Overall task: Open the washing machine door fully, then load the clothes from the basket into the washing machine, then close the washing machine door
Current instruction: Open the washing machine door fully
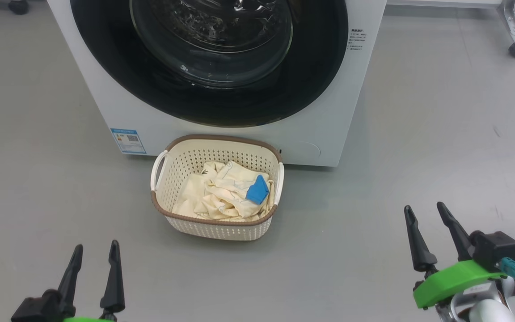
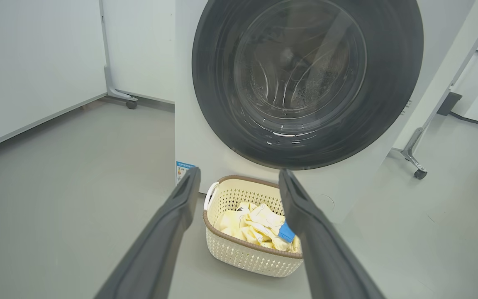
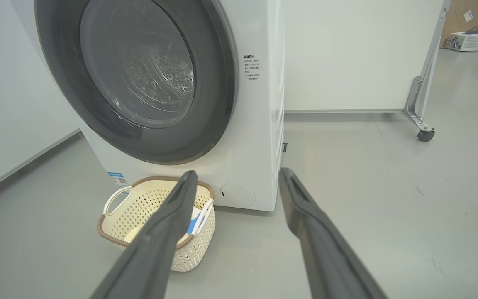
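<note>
Left end effector (image 1: 96,244) and right end effector (image 1: 424,206), fingers spread wide, empty, near basket (image 1: 217,230) of clothes (image 1: 221,192) before closed washer door (image 1: 320,67).

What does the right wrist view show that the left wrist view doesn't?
Right wrist view: the washing machine from its side panel, and a white perforated box far back. Left wrist view: a black cable on the floor and the heaped clothes seen plainly. Both: the closed washing machine door, the basket, and that arm's own open gripper: right gripper, left gripper.
</note>
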